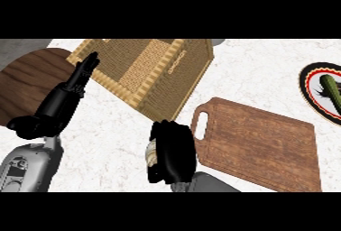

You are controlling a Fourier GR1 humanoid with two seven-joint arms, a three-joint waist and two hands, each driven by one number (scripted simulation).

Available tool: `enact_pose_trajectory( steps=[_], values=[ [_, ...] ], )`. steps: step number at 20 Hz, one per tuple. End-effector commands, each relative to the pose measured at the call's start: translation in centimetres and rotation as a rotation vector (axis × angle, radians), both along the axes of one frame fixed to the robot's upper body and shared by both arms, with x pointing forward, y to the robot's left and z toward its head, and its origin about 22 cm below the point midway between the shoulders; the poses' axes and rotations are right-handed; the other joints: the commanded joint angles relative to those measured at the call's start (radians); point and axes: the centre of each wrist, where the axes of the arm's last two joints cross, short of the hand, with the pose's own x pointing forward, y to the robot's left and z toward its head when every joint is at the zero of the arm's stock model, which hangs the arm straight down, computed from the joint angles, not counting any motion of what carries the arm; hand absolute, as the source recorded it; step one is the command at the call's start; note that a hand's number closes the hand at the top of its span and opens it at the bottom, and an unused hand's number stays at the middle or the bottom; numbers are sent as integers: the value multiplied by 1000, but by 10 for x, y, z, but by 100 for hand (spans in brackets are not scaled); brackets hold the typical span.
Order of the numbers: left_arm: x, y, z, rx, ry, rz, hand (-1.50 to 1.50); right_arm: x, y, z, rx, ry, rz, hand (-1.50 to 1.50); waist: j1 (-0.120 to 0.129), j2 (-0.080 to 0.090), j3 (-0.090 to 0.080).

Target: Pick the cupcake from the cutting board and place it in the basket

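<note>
My right hand [172,151] hangs over the white counter just left of the brown wooden cutting board [260,146], fingers curled round the cupcake [152,153], of which only a pale ribbed edge peeks out at the hand's left side. The board's top is bare. The woven basket [160,72] lies up and left of the hand, close beyond its fingertips, its open inside showing a lighter woven floor. My left hand [63,99] is at the left, fingers straight and pointing up toward the basket's left corner, holding nothing.
A dark round wooden board [30,81] lies under and behind the left hand at the left edge. A patterned plate [313,90] with a green vegetable [331,88] on it sits at the right edge.
</note>
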Motion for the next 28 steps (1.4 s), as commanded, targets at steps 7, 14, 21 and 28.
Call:
enact_pose_trajectory(
  steps=[7,14,21,28],
  values=[
    [-2,-15,-25,-9,131,-64,0,-14,27,71,419,-298,22,150,-14,-18,-9],
    [0,-17,-27,-3,123,-42,0,3,35,97,435,-334,-58,150,-31,-22,-14],
    [-1,-21,-31,6,131,-56,0,29,48,122,385,-399,-155,150,-43,-19,-14],
    [-2,-23,-28,2,114,-59,0,67,56,156,387,-464,-295,150,-32,-12,-14]
  ],
)
